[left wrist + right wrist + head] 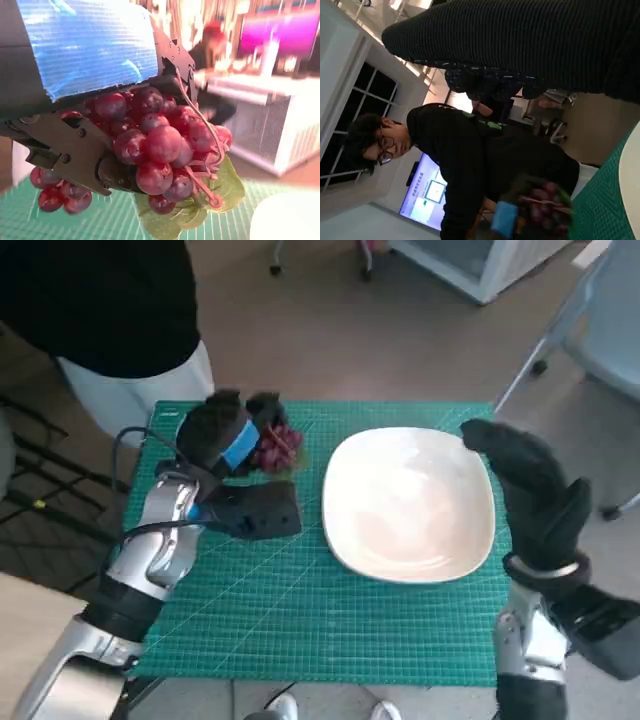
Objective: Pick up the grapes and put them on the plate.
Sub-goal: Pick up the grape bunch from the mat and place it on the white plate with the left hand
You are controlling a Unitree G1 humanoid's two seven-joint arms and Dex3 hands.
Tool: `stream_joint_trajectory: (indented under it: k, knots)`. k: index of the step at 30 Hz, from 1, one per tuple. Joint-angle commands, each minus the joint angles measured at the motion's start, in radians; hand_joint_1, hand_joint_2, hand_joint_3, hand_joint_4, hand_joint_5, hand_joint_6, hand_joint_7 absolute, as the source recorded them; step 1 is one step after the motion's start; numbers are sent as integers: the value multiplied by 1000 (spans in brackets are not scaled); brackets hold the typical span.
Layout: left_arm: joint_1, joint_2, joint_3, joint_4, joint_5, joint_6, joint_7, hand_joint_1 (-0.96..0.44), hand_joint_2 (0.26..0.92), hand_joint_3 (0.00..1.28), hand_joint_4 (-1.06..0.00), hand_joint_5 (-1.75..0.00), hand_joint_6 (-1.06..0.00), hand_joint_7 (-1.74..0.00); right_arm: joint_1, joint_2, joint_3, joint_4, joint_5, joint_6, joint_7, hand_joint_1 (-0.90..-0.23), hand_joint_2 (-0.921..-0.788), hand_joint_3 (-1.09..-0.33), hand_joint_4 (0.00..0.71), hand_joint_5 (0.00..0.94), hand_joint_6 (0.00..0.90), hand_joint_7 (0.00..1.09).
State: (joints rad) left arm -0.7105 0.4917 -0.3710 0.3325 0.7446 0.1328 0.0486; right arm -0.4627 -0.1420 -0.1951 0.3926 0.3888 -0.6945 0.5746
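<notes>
Black left hand with blue tape over its back (228, 440) clenched around a bunch of dark red grapes with green leaves (279, 448), the bunch lifted just off a green gridded cutting mat (300, 625), at nine o'clock from the plate and not touching it. Close up, grapes (155, 145) pressed against black fingers (70, 150), leaves hanging beneath. Wide white shallow plate (408, 502) lying on the mat, at three o'clock from the grapes. Right hand in black knitted glove (535, 490) released, fingers apart, over the plate's three o'clock rim, holding nothing. Person in black top (485, 165) beyond the table at about eleven o'clock.
</notes>
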Motion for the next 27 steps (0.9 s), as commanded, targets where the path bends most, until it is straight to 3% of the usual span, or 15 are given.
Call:
stream_joint_trajectory:
  k: [1, 15, 27]
  knots:
    - [26, 5, 16, -23, 13, -9, 13, 3, 921, 114, -652, -1177, -561, -1245, 5, 4, 0, 17, -6, -5, -8, -504, -921, -564, 206, 0, 8, 394]
    - [11, -18, 4, -49, 29, 10, -34, 2, 921, 107, -669, -1154, -560, -1251, 8, -5, -7, 16, 6, -6, -1, -502, -921, -566, 205, 0, 5, 398]
    - [-44, -112, -21, -73, 43, 40, -109, 3, 921, 131, -644, -1219, -534, -1242, 8, -16, -26, 22, 26, -2, 8, -501, -921, -563, 206, 1, 3, 398]
